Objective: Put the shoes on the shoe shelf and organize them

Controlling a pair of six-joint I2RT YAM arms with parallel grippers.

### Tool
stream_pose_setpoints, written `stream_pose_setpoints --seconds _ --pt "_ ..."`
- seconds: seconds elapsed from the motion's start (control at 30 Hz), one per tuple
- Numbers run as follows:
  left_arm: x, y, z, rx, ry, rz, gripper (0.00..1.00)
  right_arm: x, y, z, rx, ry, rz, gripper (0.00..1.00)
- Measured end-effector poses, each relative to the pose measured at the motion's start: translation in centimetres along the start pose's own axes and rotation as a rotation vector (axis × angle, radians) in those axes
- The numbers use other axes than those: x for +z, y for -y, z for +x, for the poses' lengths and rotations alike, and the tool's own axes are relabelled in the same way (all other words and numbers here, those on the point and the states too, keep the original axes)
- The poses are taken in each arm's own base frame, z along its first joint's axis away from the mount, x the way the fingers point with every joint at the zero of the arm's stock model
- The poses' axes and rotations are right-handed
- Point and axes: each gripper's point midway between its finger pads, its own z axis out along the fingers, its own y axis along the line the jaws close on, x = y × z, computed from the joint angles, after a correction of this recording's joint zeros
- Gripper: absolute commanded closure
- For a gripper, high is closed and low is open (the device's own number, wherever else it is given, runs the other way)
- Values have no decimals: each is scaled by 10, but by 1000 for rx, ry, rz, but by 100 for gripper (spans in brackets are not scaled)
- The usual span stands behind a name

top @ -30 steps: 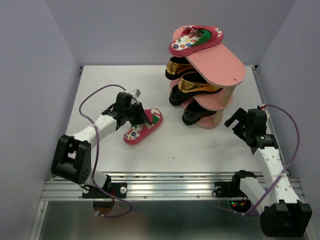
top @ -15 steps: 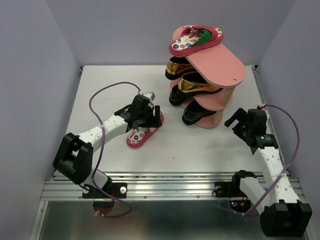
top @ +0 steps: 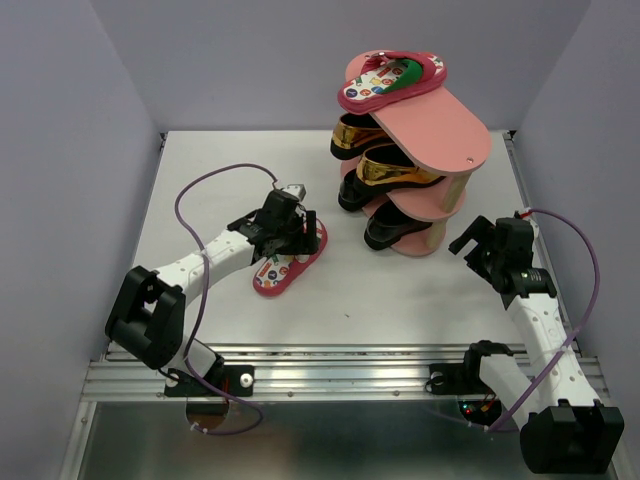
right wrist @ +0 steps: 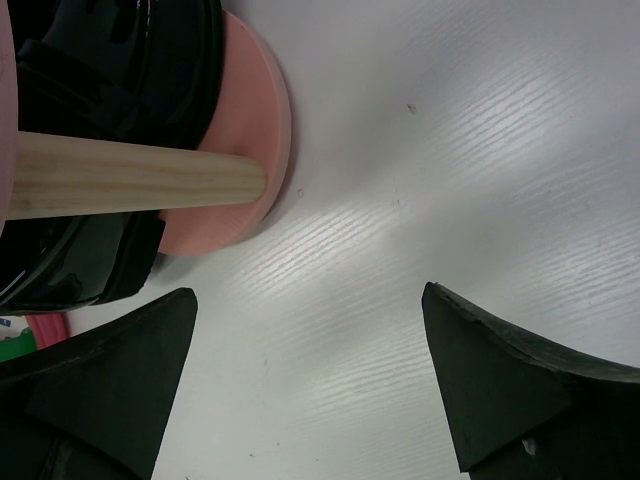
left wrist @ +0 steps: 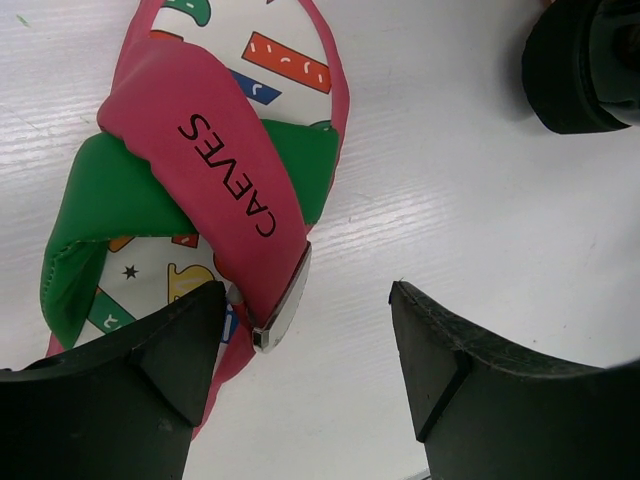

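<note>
The salmon-pink shoe shelf (top: 455, 135) stands at the back right. One pink flip-flop (top: 390, 80) lies on its top board. Two gold loafers (top: 385, 168) and two black loafers (top: 392, 228) fill the lower boards. The other flip-flop (top: 285, 262) lies flat on the table to the shelf's left. My left gripper (top: 290, 232) hovers over its strap end, open. In the left wrist view the pink and green straps (left wrist: 215, 170) reach between the open left gripper (left wrist: 305, 340); one finger is over the footbed, the other over bare table. My right gripper (top: 478, 240) stands open beside the shelf's base.
In the right wrist view, the shelf's bottom board (right wrist: 250, 130), a wooden post (right wrist: 130, 175) and a black loafer (right wrist: 110, 50) lie ahead of the open right gripper (right wrist: 310, 370). A black loafer's toe (left wrist: 585, 60) shows near the left gripper. Purple walls enclose the white table (top: 200, 180).
My left gripper has swung right over the flip-flop and its jaws have opened, letting go. The flip-flop has shifted slightly and lies on the table. The right arm has not moved.
</note>
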Motion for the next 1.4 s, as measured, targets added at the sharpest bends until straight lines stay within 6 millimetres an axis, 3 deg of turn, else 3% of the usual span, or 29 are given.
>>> stream_pose_setpoints --seconds 0.2,0.47,0.5,0.57,0.6,0.63,0.67,0.93,1.03,1.13,1.27,1.4 --pt "3 -1 2 5 -3 3 24 0 0 0 0 0 0 0" --pt "20 -12 26 2 -67 -22 26 0 0 0 -3 0 0 0" --pt "20 -13 28 2 -70 -24 30 0 0 0 -3 0 0 0" --pt "21 -13 28 2 -70 -25 53 0 0 0 -3 0 0 0" --pt "21 -13 28 0 -69 -24 82 0 0 0 -3 0 0 0" --pt "21 -13 27 4 -66 -23 96 0 0 0 -3 0 0 0" --pt "21 -13 27 0 -66 -24 100 0 0 0 -3 0 -1 0" --pt "13 -15 22 5 -57 -46 100 0 0 0 -3 0 -1 0" --pt "-4 -10 6 14 -27 -52 100 0 0 0 -3 0 -1 0" --pt "-28 2 -23 39 40 -33 100 0 0 0 -3 0 -1 0" --pt "-77 25 -74 81 186 23 100 0 0 0 -3 0 -1 0" --pt "-133 49 -110 136 323 112 100 0 0 0 -3 -1 0 0"
